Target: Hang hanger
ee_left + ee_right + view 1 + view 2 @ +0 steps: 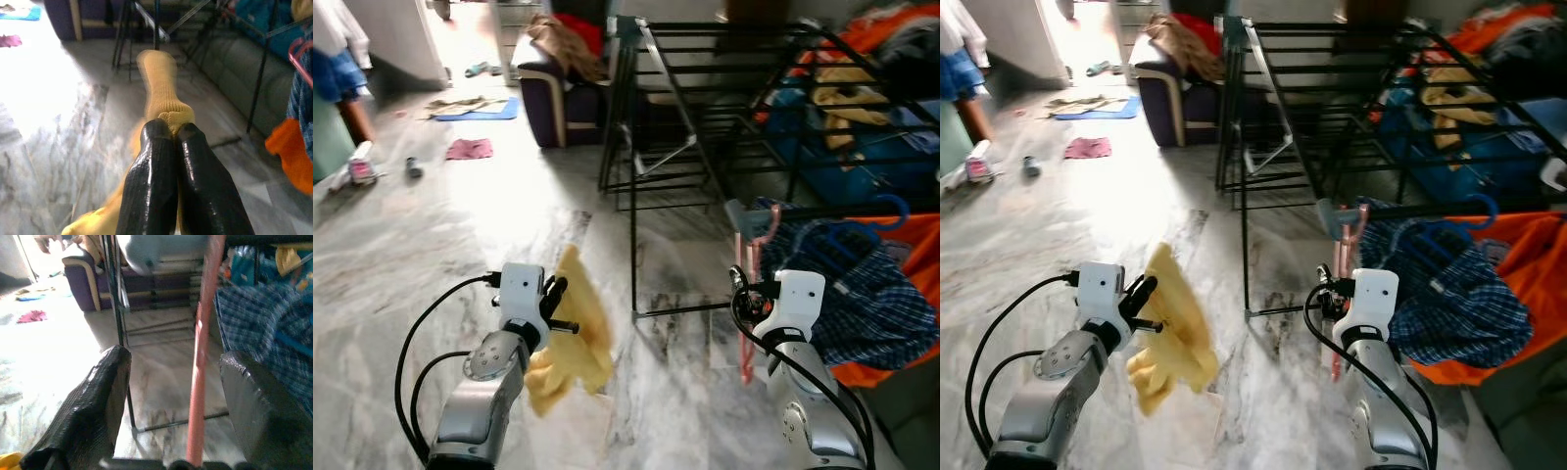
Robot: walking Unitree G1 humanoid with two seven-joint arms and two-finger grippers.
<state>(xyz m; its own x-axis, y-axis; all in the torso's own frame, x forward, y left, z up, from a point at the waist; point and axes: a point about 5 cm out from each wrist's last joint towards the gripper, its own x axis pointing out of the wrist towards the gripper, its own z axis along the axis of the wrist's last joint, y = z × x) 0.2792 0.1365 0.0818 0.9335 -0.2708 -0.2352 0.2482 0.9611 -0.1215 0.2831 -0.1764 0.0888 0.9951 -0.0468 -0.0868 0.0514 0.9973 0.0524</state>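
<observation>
My left gripper is shut on a yellow cloth, which hangs crumpled above the marble floor. In the left wrist view the black fingertips pinch the cloth. My right gripper is open, and a pink hanger runs upright through the gap between its fingers, closer to one of them. In the head view the pink hanger stands just left of my right wrist, its hook up by the low front bar of a black drying rack.
A blue checked garment on a blue hanger hangs over orange cloth on the right. Clothes are piled behind the rack. A purple sofa stands at the back. A pink rag, a blue mat and some clothes are far left.
</observation>
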